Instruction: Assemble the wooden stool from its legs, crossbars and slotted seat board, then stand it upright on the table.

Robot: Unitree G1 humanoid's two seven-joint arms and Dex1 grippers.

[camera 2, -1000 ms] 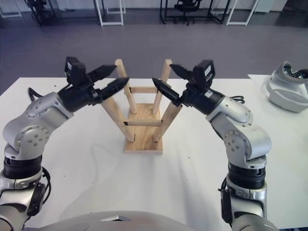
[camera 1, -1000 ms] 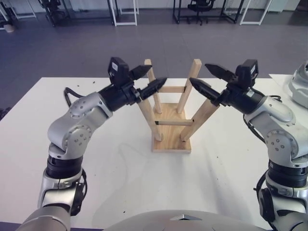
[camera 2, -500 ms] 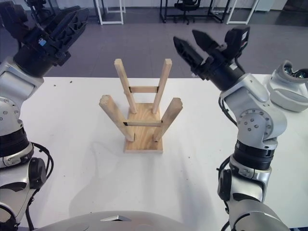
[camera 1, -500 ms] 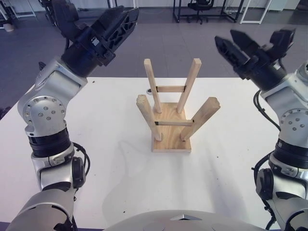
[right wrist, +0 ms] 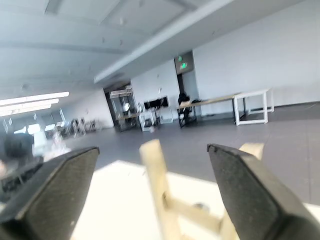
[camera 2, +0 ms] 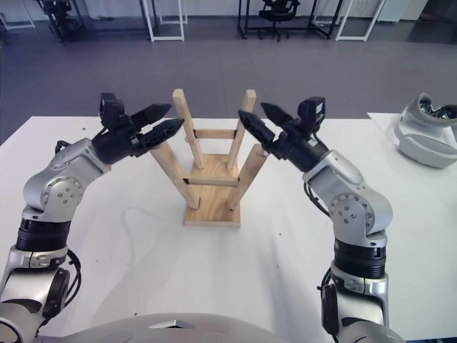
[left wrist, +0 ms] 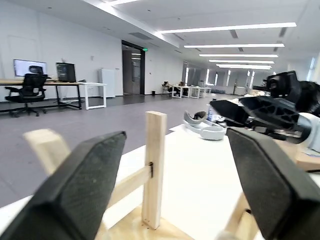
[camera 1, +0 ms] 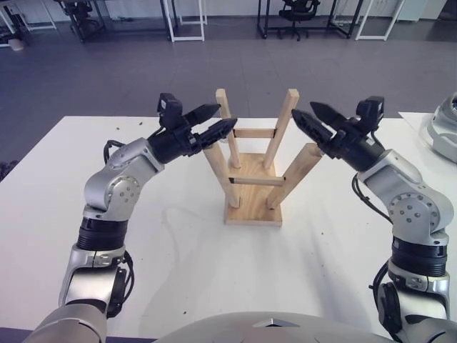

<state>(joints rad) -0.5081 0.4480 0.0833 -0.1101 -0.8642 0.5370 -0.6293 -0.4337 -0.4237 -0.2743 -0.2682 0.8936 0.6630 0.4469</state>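
Tabletop (camera 1: 178, 271), white, under everything. Stool (camera 1: 255, 187), wooden, mid-table, inverted on seat board (camera 1: 253, 211), four legs (camera 1: 281, 121) up, crossbars (camera 1: 257, 181) fitted between. Left gripper (camera 1: 226, 115), jaws apart, holding nothing, covering top of near left leg (camera 1: 223, 175); contact not discernible. Right gripper (camera 1: 303, 109), jaws apart, holding nothing, just above top of near right leg (camera 1: 296, 171). White headset (camera 1: 444, 132) at table's right edge, well apart. Beyond, grey floor, white desk frames (camera 1: 186, 21), office chair (camera 1: 296, 8).

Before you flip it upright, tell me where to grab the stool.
Probably take the near left leg with the left gripper from the left, the near right leg with the right gripper from the right, near their tops. The stool sits seat down, legs splaying outward toward each side.
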